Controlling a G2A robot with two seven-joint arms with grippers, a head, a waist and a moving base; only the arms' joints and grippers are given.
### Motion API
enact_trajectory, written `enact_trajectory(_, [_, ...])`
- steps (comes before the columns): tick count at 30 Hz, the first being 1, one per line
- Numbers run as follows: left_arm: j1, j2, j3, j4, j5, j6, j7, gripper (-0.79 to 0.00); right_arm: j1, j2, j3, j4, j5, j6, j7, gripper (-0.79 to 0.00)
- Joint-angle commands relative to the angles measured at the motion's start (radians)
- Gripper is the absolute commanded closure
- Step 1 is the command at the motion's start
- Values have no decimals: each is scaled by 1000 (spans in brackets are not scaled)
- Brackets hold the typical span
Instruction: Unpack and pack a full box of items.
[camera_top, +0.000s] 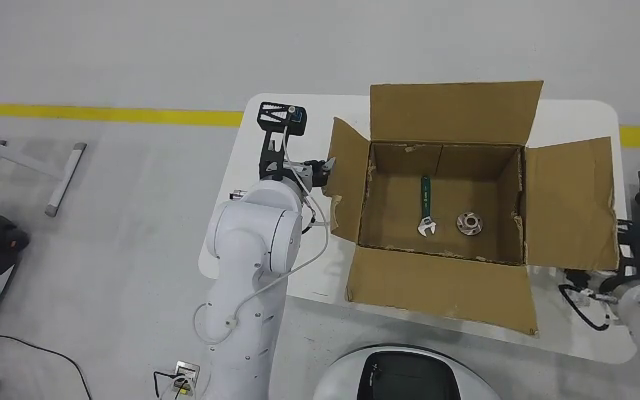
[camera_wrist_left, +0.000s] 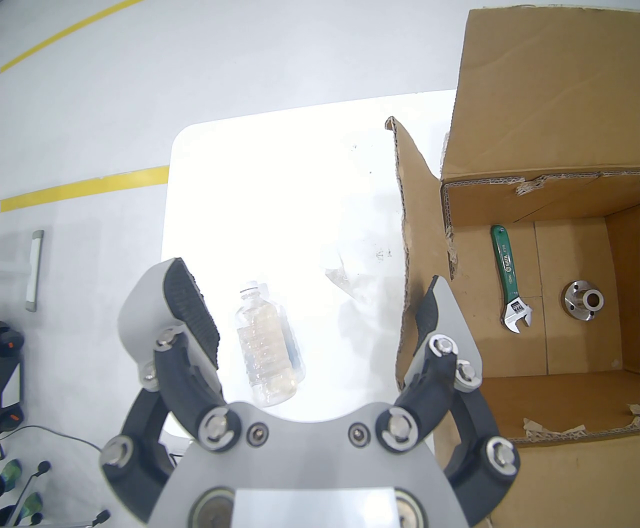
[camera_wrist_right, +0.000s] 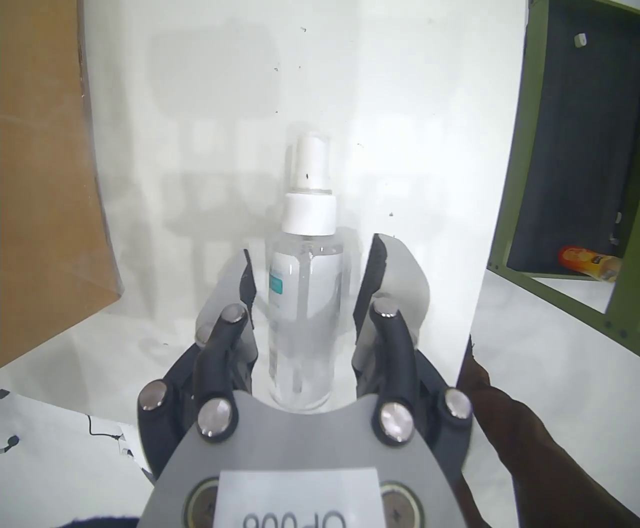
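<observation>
Box (camera_top: 445, 285) sits open on table (camera_wrist_left: 280, 175), flaps folded out. Green-handled wrench (camera_top: 425, 208) and metal flange (camera_top: 468, 222) lie apart on its floor. Clear plastic bottle (camera_wrist_left: 267, 350) lies on table just beside box; left jaws wide open above it, holding nothing. Right jaws straddle spray bottle (camera_wrist_right: 305, 300) past box's other side, slightly open, small gap each side.

Bright light glares off the white table (camera_wrist_left: 280, 200); shadows are faint.
</observation>
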Motion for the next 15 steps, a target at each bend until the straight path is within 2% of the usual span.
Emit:
enact_trajectory(1, [0,0,0,0,0,0,0,-785,-2,2,2,-20,-30,-9,3,-693])
enact_trajectory(4, [0,0,0,0,0,0,0,-785,-5,1,45,-63,-24,33,4,-693])
enact_trajectory(7, [0,0,0,0,0,0,0,-785,-8,-3,144,-133,35,110,-19,-634])
enact_trajectory(8, [0,0,0,0,0,0,0,-785,-5,-5,185,-166,58,136,-42,-554])
enact_trajectory(9, [0,0,0,0,0,0,0,-785,-9,-8,215,-197,86,146,-57,-413])
enact_trajectory(11, [0,0,0,0,0,0,0,-785,-10,-12,273,-258,137,151,-101,-345])
enact_trajectory(13, [0,0,0,0,0,0,0,-785,-4,-13,307,-291,180,123,-142,-237])
enact_trajectory(15, [0,0,0,0,0,0,0,-785,15,-13,322,-291,214,92,-186,-240])
